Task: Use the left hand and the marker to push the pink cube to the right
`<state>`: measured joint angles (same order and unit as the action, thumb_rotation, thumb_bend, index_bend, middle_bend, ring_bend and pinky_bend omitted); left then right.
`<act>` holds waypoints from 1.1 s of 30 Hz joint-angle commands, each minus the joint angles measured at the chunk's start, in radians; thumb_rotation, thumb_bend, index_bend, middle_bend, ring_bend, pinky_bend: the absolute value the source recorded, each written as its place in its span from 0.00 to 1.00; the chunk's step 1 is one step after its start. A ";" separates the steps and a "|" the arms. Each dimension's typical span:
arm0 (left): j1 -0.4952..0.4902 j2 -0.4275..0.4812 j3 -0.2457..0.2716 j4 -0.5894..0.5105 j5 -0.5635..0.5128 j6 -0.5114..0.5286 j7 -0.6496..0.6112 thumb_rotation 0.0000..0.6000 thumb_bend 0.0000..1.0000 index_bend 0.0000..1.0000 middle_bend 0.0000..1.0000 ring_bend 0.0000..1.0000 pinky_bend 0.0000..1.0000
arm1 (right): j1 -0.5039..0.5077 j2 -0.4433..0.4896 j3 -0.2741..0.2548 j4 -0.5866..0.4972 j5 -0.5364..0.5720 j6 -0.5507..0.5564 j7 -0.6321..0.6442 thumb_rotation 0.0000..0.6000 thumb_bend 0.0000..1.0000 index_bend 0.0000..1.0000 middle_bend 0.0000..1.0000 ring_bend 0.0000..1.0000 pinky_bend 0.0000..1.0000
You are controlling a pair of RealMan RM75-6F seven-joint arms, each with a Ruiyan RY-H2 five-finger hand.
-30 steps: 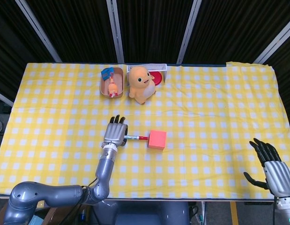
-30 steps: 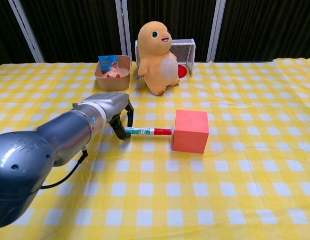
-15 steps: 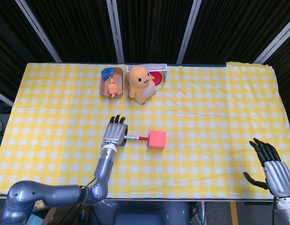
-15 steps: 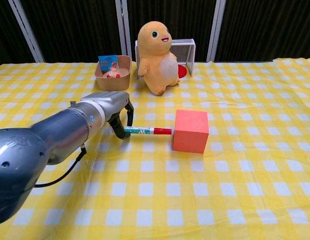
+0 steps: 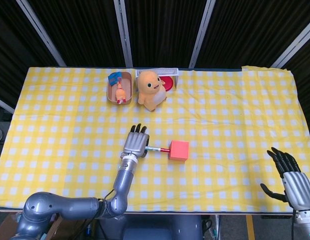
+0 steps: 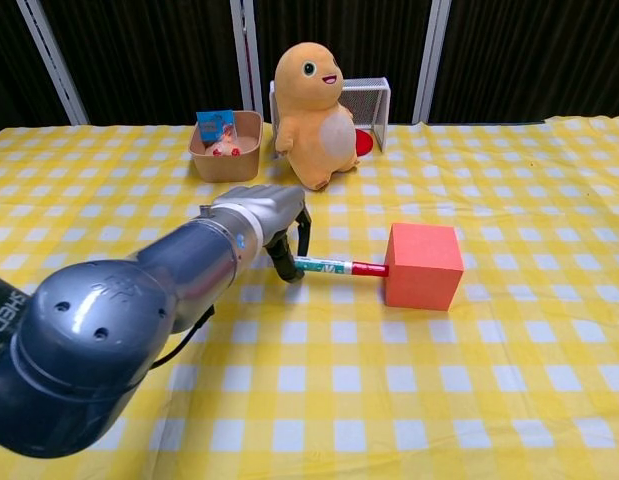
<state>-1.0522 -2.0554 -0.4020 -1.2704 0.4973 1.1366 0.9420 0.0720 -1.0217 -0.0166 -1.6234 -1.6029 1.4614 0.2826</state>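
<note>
Table [image 5: 235,120], draped in yellow-and-white checked cloth, carries everything here. The silver left hand [image 5: 135,145] grips the slim white marker with a red cap [image 6: 337,267], and the capped tip touches the left face of the pink foam cube [image 6: 422,266], which sits near the middle of the table, below and to the right of the orange plush dinosaur [image 6: 311,100]. By my reading the push is under way; the next move calls for driving the marker level and straight rightward through the cube's centre, since an off-centre press would likely spin the block or let the tip slide off.

The right hand [image 5: 294,181] hangs at the table's near right edge, fingers spread, holding nothing; only the head view shows it. The chest view alone makes plain the tip's contact and the marker lying low and level, while the head view shows the free cloth to the cube's right.
</note>
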 commanded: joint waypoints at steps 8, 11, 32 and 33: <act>-0.093 -0.088 -0.061 0.095 -0.017 -0.029 0.023 1.00 0.45 0.60 0.11 0.00 0.08 | -0.001 0.006 0.000 -0.002 0.000 0.001 0.012 1.00 0.32 0.00 0.00 0.00 0.00; -0.116 -0.115 -0.073 0.124 -0.036 -0.037 0.037 1.00 0.45 0.60 0.11 0.00 0.08 | -0.001 0.008 0.000 -0.004 0.005 -0.002 0.014 1.00 0.32 0.00 0.00 0.00 0.00; -0.044 -0.050 -0.031 0.032 0.002 0.017 0.016 1.00 0.45 0.61 0.11 0.00 0.08 | -0.003 0.013 -0.003 -0.008 0.009 -0.008 0.010 1.00 0.32 0.00 0.00 0.00 0.00; -0.033 -0.037 -0.026 0.018 0.006 0.022 0.012 1.00 0.45 0.61 0.11 0.00 0.08 | -0.003 0.013 -0.002 -0.008 0.010 -0.008 0.009 1.00 0.32 0.00 0.00 0.00 0.00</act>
<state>-1.1091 -2.1202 -0.4426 -1.2236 0.4939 1.1456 0.9608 0.0688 -1.0085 -0.0192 -1.6315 -1.5931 1.4531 0.2917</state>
